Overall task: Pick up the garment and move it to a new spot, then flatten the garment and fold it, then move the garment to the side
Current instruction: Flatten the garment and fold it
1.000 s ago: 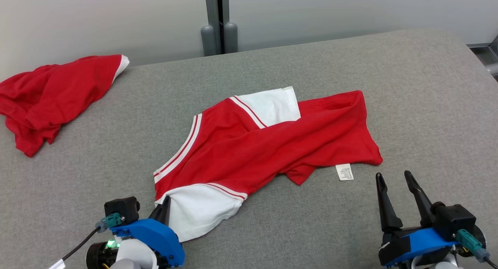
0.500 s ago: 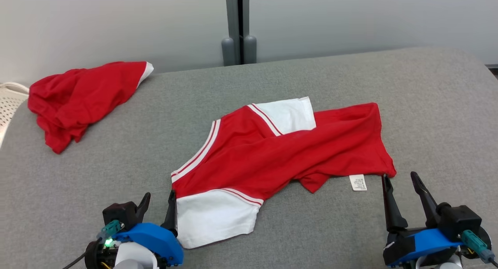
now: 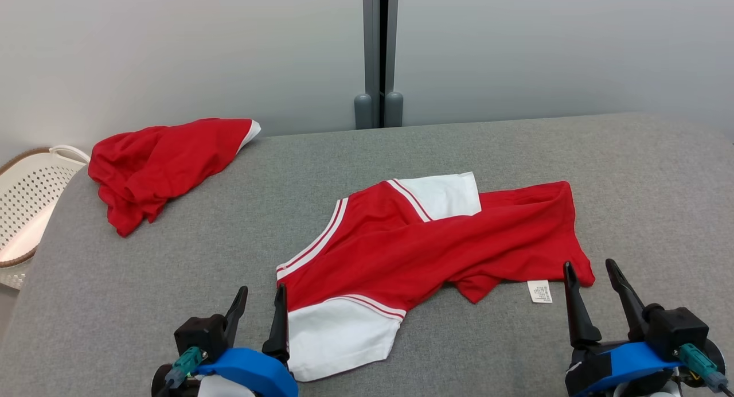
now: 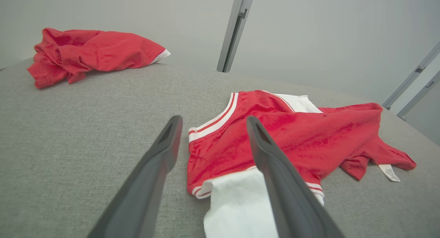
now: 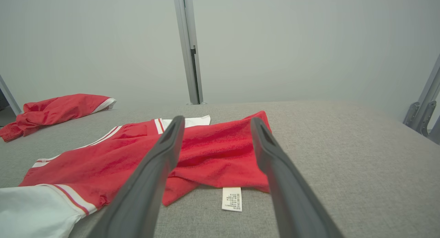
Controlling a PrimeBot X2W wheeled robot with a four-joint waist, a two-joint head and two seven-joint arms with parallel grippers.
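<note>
The garment (image 3: pixel 436 242), a red shirt with white sleeves and striped trim, lies rumpled and partly folded over on the grey padded surface (image 3: pixel 516 150). My left gripper (image 3: pixel 262 291) stands open at the left edge of the near white sleeve (image 3: pixel 338 334), holding nothing. From the left wrist, its right finger (image 4: pixel 275 169) crosses over that sleeve (image 4: pixel 237 203). At the garment's near right corner my right gripper (image 3: pixel 589 265) is open and empty. The right wrist view has the garment (image 5: pixel 213 148) and its white care label (image 5: pixel 232 198) between the fingers.
A second red garment (image 3: pixel 166 162) lies bunched at the back left corner. A white perforated basket (image 3: pixel 28 185) stands off the left edge. A grey post (image 3: pixel 378 53) rises behind the surface against the pale wall. Bare grey padding lies to the right and near left.
My left gripper has opened and let go of the white sleeve, which now lies flat. The head camera has tilted up and turned left, shifting the whole picture. The right gripper stays open.
</note>
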